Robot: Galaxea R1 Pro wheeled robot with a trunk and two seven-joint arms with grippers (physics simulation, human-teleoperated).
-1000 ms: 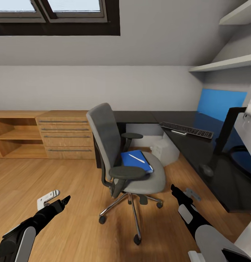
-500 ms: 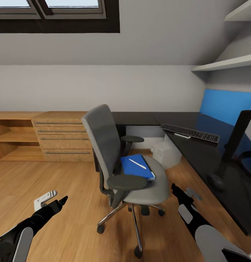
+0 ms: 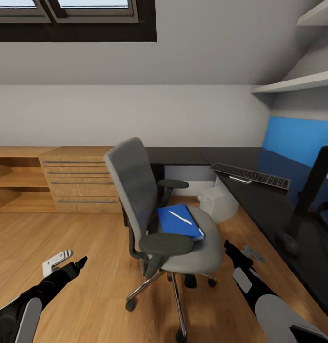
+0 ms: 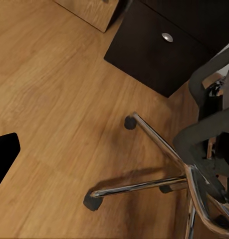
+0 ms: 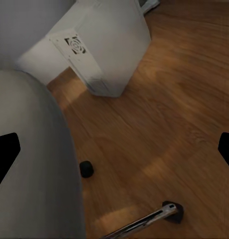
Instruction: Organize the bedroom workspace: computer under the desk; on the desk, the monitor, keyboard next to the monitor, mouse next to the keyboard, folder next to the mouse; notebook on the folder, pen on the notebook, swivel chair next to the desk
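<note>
Two claws hang low in front of me over bare wooden floor (image 3: 87,295), one on each side of the swivel chair (image 3: 159,214): my left claw (image 3: 78,266) well out from the chair's back side, my right claw (image 3: 229,249) near the seat's edge on the desk side. In the right wrist view the dark fingertips (image 5: 5,149) stand far apart with nothing between them; my left claw holds nothing either, but I cannot tell how wide it stands. On the chair's seat lies the folder (image 3: 179,221), with the pen (image 3: 180,217) across its top; whether the notebook sits there too I cannot tell. Beyond the chair the desk (image 3: 259,200) runs off along the wall, its front edge leaving a strip of open floor between it and the seat. On the desk lies the keyboard (image 3: 252,175), with the monitor (image 3: 316,183) at its near end and the mouse (image 3: 288,244) just beside the stand. Under the desk, beyond the chair, stands the computer (image 3: 218,201), its grille plain in the right wrist view (image 5: 99,50). Behind the chair's back stands a wooden drawer cabinet (image 3: 78,178).
</note>
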